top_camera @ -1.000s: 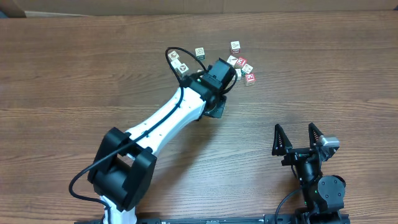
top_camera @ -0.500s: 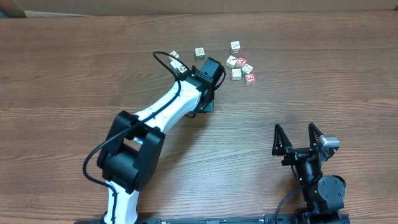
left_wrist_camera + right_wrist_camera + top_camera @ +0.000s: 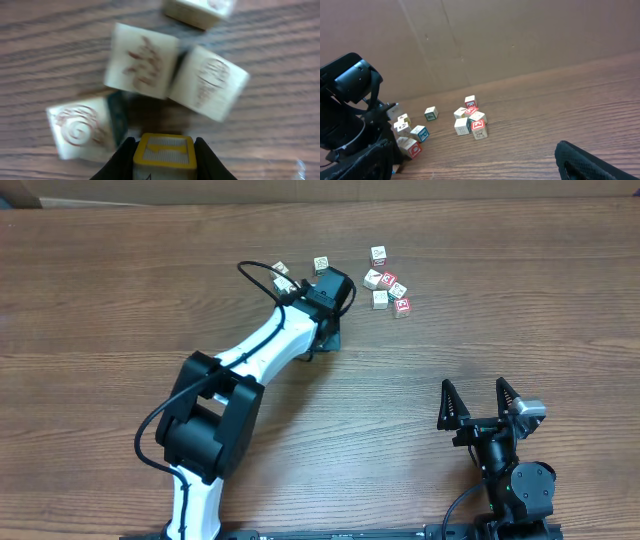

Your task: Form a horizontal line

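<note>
Cream wooden cubes [image 3: 388, 285] lie scattered toward one o'clock on the bench [image 3: 120, 300], so we see no horizontal line yet. Our left tool [image 3: 162, 165] is clamped on a yellow-edged cube [image 3: 162, 150] near three other cubes [image 3: 142, 67], probably to seat it beside them. Our right tool [image 3: 482, 400] sits idle at five o'clock, fingers apart.

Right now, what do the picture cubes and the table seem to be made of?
Cubes: likely pale bare wood; cream matte faces, printed pictures. Yellow-edged cube in the left claw: seemingly the same. Table: brown wood grain, slight sheen; solid or laminate, cannot tell.
</note>
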